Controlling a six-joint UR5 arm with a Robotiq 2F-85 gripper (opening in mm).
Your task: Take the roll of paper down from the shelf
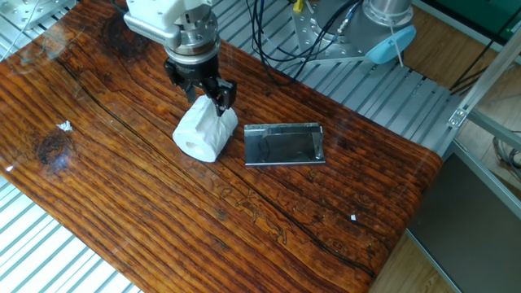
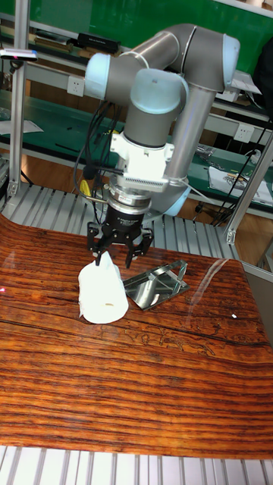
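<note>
The roll of paper [image 1: 205, 133] is a white, crumpled cylinder lying on its side on the wooden tabletop, with its hollow end facing the front left. The shelf [image 1: 284, 145], a shiny grey metal plate with raised edges, lies flat on the table just right of the roll with nothing on it. My gripper [image 1: 208, 98] hangs right above the roll's rear upper end, open, fingers spread to either side of the paper's peak. The tall fixed view shows the same: gripper [image 2: 112, 258] over the roll [image 2: 102, 294], shelf [image 2: 157, 285] beside it.
Slatted metal frames border the tabletop [image 1: 163, 228] at the back and front left. Black cables [image 1: 277, 41] and a metal bracket sit behind the table. A small white scrap [image 1: 65, 126] lies at the left and a tiny white speck [image 1: 353, 217] at the right.
</note>
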